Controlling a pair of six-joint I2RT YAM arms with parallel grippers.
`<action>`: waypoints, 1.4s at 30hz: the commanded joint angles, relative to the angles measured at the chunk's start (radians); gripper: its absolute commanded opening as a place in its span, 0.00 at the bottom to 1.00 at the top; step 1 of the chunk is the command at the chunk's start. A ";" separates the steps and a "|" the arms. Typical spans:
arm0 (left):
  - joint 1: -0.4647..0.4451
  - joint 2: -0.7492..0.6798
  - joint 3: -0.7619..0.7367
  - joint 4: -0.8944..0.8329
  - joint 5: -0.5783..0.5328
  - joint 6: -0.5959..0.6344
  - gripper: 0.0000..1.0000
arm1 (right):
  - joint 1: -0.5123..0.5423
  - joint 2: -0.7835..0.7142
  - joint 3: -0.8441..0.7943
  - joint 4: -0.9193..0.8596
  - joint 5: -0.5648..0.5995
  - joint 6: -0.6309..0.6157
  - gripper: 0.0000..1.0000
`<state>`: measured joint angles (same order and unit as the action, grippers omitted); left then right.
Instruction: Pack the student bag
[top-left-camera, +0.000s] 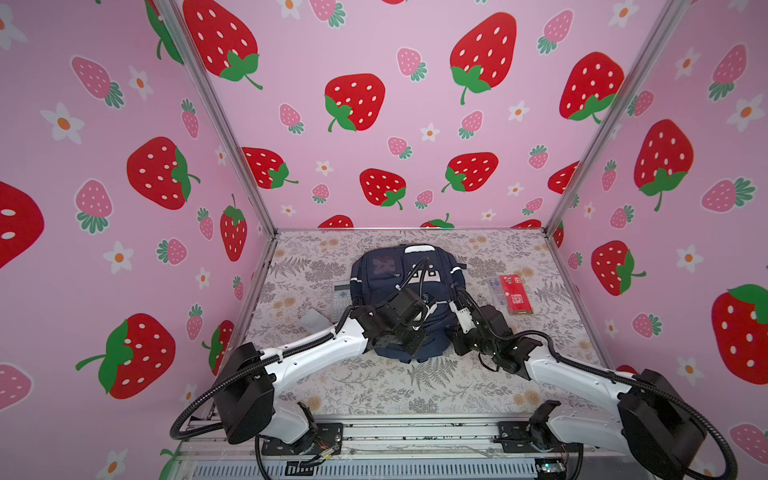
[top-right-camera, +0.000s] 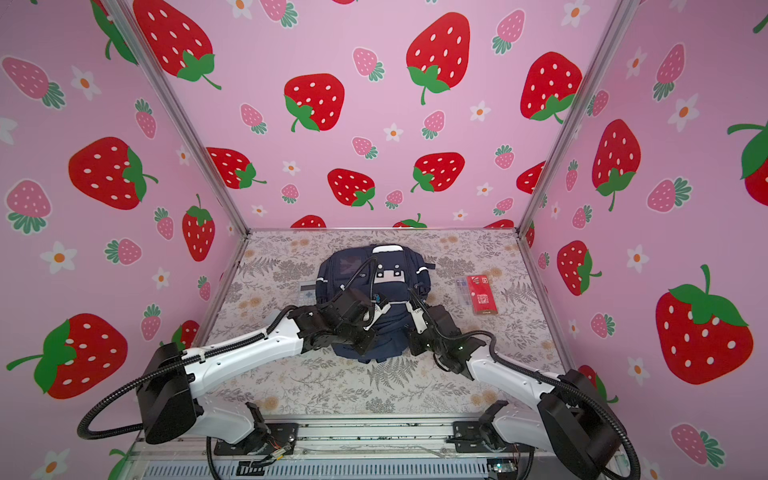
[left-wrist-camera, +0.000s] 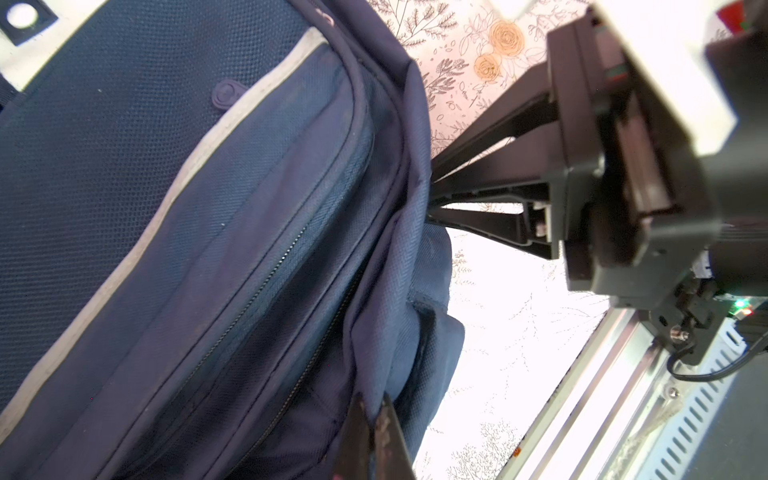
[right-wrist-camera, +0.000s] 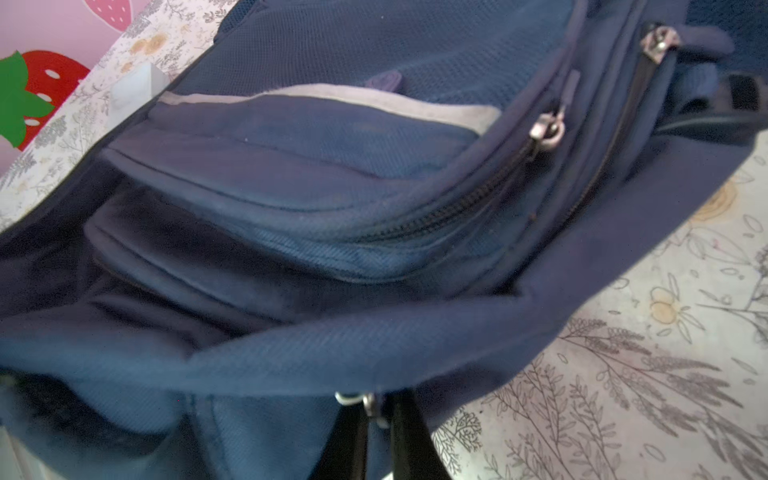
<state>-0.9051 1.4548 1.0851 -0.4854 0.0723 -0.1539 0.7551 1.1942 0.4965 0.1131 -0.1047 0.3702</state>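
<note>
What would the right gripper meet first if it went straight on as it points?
The student bag. The right gripper is at its edge with a metal zip pull between the tips; straight on lies the navy fabric fold just beyond, though depth is unclear.

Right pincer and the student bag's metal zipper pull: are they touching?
Touching. In the right wrist view the right pincer pinches the metal zipper pull at the edge of the student bag, with no gap showing.
</note>
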 joint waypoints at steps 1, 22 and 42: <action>0.007 -0.005 0.029 0.018 0.010 -0.001 0.00 | -0.004 -0.049 -0.006 -0.018 0.053 0.011 0.08; 0.014 -0.036 -0.038 0.015 -0.009 -0.048 0.00 | -0.188 0.093 0.083 -0.120 0.135 0.028 0.00; 0.024 -0.081 0.135 -0.150 -0.152 0.016 0.65 | -0.197 -0.211 0.148 -0.386 0.243 0.124 0.57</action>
<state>-0.8932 1.3773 1.1126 -0.5163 0.0223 -0.2344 0.5659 0.9848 0.5964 -0.1921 0.0795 0.4591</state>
